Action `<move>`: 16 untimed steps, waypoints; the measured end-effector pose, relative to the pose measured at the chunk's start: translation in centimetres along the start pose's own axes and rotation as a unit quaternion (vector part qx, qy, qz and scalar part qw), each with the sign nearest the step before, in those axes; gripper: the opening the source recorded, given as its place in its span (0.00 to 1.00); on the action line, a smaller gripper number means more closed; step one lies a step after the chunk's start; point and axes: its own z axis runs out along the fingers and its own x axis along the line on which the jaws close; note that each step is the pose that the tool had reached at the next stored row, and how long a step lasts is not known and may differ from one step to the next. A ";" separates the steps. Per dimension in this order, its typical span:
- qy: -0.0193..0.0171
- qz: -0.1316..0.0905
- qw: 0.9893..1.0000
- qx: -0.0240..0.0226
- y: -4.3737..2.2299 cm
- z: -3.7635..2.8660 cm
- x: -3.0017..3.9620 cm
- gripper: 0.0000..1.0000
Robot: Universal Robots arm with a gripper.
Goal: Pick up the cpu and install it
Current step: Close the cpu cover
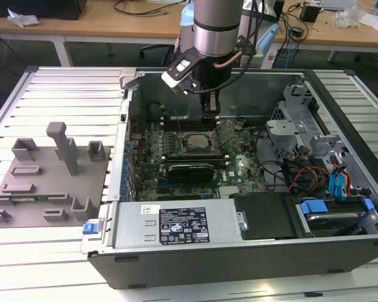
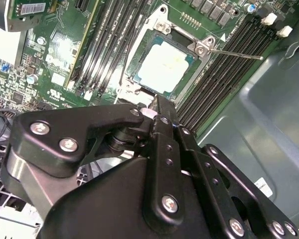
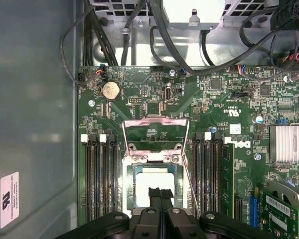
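Silvery cpu lies flat in the socket on the case's board. The gripper hangs just above it with fingers together. In the first wrist view the fingers hide part of the cpu's near edge.

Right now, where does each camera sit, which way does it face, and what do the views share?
Exterior view: off the arm, high outside the open case, looking down into it; shows the arm and gripper.
First wrist view: on the wrist, looking along the shut fingers onto the motherboard.
Second wrist view: on the wrist, looking obliquely over the gripper's black linkage.
Shared: both wrist views show the cpu lying in its socket just past the fingers.
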 end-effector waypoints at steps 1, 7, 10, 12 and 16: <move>0.000 0.000 1.000 0.000 0.04 0.00 0.00 0.11; 0.000 0.000 1.000 0.000 1.09 0.04 0.01 0.11; 0.000 0.000 1.000 0.000 1.45 0.04 0.01 0.11; 0.000 0.000 1.000 0.000 1.45 -0.07 0.01 0.11; 0.000 0.000 1.000 0.000 1.47 -0.58 0.01 0.11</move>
